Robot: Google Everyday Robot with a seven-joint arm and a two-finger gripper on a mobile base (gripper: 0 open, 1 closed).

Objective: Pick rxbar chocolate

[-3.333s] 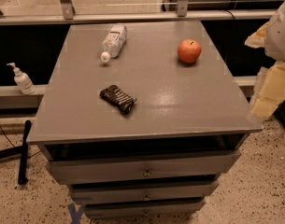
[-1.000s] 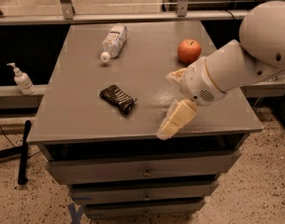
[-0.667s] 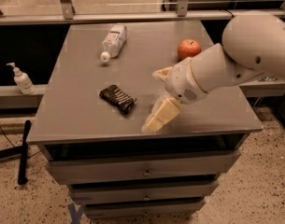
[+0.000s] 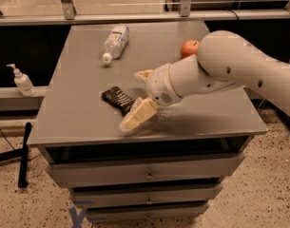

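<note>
The rxbar chocolate (image 4: 115, 98), a flat bar in a dark wrapper with pale markings, lies on the grey table top (image 4: 73, 120) left of centre, near the front. My gripper (image 4: 133, 99) is just right of the bar, on the white arm that reaches in from the right. It is open: one cream finger (image 4: 135, 117) points down-left over the bar's right end, and the other finger (image 4: 144, 74) shows behind it. The gripper holds nothing.
A clear plastic bottle (image 4: 115, 42) lies on its side at the back left of the table. A red apple (image 4: 188, 48) sits at the back right, partly behind my arm. Drawers (image 4: 147, 175) are below the top. A soap dispenser (image 4: 22, 81) stands on a ledge at the left.
My arm has swung in from the right edge and moved left across the table, so the gripper is now beside the bar. The bar, bottle and apple have not moved.
</note>
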